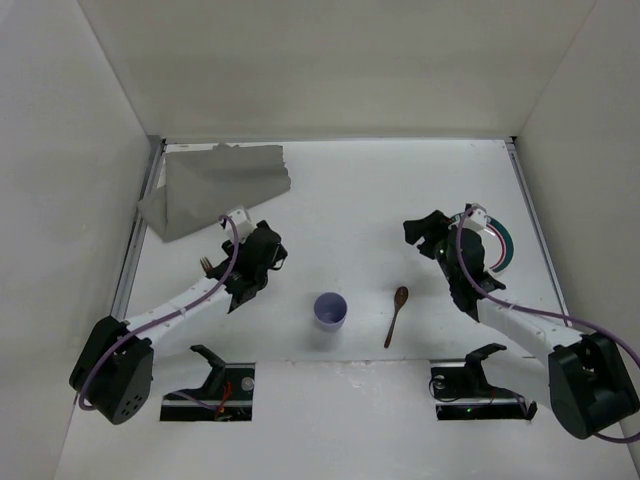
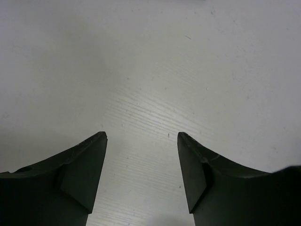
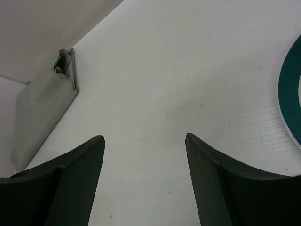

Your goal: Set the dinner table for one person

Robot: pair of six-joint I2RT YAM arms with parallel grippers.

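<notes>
White table [image 1: 350,200] fills the scene, far edge running left to right; its longer side is unclear. Far left lies a crumpled grey cloth [image 1: 220,185]. Left gripper [image 2: 141,136]: jaws apart, empty, over bare table. Near centre, lilac cup [image 1: 330,310], then wooden spoon [image 1: 396,315], bowl far. Right gripper [image 3: 145,137]: jaws wide, empty, beside teal-rimmed plate [image 3: 290,89].

Dinner table [image 1: 380,190]: big flat rectangular work surface, white, matte, lying level. Plain white wall panels [image 1: 330,60] stand along its left, far and right edges. Close up, faint parallel grain lines and a few small dark specks show on it. Two dark rectangular cutouts [image 1: 205,405] sit by its near edge.
</notes>
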